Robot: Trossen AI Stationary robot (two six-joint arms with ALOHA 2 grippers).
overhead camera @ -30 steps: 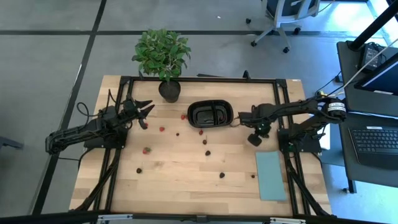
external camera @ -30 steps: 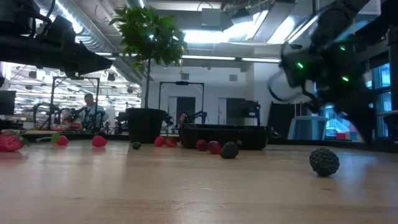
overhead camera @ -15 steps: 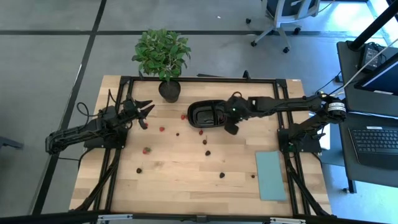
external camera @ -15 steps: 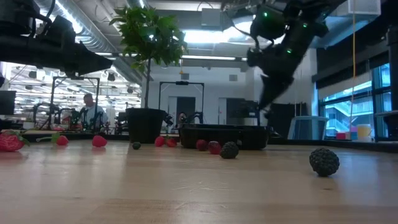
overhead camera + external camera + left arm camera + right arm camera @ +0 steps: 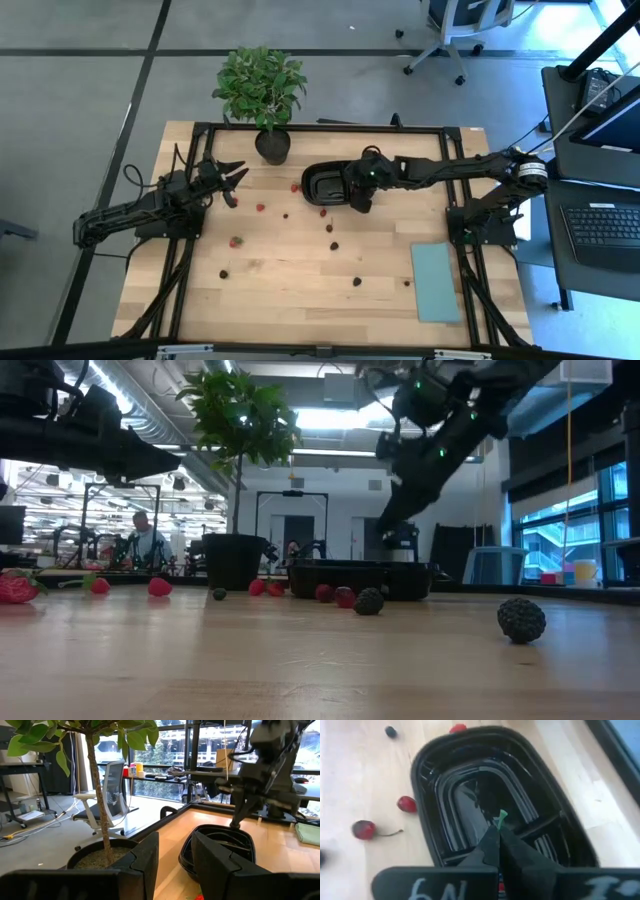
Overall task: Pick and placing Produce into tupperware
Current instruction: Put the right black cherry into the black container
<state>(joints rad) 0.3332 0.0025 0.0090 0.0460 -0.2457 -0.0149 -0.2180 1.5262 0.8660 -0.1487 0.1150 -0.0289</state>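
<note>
My right end effector (image 5: 362, 192) hangs over the right part of the black tray (image 5: 322, 183), close above it. In my right wrist view the two fingers (image 5: 492, 845) are pressed together, pinching a thin stem with a small green tip (image 5: 502, 815) that sticks out past them above the tray's (image 5: 427, 795) larger compartment; what hangs from that stem, if anything, I cannot tell. The larger compartment looks bare and glossy. Two red cherries lie on the wood just beside the tray, one (image 5: 407, 803) near its rim and one with a stem (image 5: 363, 829) a little farther off.

The tray sits toward the far edge of the surface (image 5: 300, 290), near the middle. Loose red and dark berries (image 5: 331, 229) are scattered over the wood between the tray and the near edge, and toward the left side.

My left end effector (image 5: 234, 180) waits with its fingers spread apart, above the far left part of the surface, beside the potted plant (image 5: 262, 90). A pale teal rectangle (image 5: 435, 282) lies flat near the right edge.
</note>
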